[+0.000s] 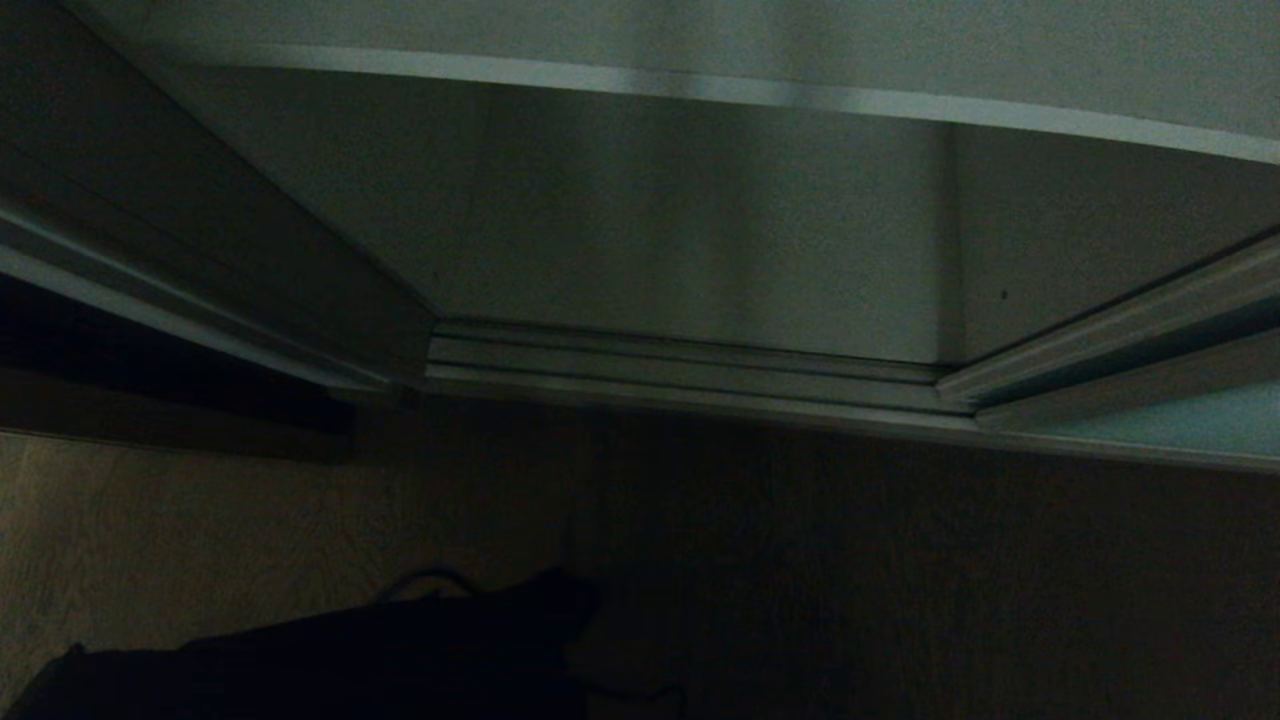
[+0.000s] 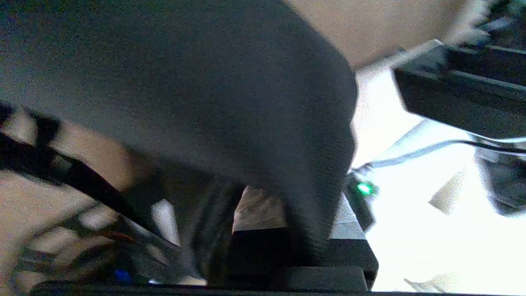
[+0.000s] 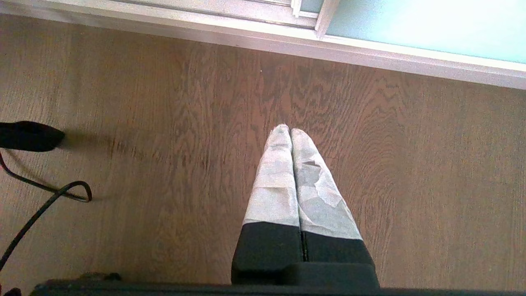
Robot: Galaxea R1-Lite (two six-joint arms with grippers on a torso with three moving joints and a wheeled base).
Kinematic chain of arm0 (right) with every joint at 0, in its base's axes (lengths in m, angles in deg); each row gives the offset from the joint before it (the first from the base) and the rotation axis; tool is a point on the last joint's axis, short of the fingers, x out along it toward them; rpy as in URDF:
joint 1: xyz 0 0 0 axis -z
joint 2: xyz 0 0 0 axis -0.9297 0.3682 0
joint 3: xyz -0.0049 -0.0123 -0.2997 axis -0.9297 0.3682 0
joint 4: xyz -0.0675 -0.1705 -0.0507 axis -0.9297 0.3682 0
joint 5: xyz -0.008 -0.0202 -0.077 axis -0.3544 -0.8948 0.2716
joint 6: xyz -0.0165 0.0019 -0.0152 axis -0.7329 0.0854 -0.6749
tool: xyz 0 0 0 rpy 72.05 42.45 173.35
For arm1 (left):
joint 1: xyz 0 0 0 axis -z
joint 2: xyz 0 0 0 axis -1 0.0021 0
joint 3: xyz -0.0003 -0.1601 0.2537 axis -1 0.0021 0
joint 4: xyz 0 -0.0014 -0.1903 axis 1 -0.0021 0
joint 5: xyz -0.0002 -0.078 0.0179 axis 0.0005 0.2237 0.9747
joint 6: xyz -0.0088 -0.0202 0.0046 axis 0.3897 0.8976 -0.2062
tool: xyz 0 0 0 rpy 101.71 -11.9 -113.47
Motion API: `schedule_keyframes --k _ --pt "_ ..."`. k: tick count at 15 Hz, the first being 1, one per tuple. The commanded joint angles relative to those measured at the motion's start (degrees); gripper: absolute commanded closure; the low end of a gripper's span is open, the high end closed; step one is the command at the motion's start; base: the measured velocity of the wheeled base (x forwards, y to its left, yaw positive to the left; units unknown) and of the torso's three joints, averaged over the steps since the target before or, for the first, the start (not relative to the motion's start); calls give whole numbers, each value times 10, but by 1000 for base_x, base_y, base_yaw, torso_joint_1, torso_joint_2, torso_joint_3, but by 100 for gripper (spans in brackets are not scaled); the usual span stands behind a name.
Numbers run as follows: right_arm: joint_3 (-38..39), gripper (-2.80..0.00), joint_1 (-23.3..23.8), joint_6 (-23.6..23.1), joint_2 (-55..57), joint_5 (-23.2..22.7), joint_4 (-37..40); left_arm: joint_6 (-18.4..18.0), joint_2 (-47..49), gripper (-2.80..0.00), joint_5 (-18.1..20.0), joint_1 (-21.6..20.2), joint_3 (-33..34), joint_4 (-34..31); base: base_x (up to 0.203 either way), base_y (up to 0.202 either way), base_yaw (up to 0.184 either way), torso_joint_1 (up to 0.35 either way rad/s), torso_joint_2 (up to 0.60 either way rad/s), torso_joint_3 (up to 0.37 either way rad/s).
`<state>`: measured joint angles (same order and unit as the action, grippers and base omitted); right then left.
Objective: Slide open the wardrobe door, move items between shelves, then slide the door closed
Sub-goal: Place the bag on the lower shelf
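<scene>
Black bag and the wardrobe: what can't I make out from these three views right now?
- Black bag: its blurred fabric fills the left wrist view and covers most of the left gripper, so the grip point is hidden.
- Head view: too dark; the bag is cut off by the bottom edge.
- Shelves: only part of the top of one shelf shows, empty; the rest of it is out of view.
- Sliding wardrobe door: cut off by the edge in the right wrist view; the shut right gripper hangs over the floor.

Head cam looks down into wardrobe base; right wrist faces floor (image 3: 164, 123); both share door track (image 1: 700, 370).
</scene>
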<state>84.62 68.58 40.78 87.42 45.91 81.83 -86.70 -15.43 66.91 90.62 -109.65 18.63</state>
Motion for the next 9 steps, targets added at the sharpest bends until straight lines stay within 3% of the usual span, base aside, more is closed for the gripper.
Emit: schedule_keyframes --k 1,9 --pt "0 0 0 0 0 0 0 0 50 0 22 0 0 -16 0 0 0 0 0 0" --pt "0 0 0 0 0 0 0 -2 228 0 47 17 -17 -19 0 0 0 0 0 0"
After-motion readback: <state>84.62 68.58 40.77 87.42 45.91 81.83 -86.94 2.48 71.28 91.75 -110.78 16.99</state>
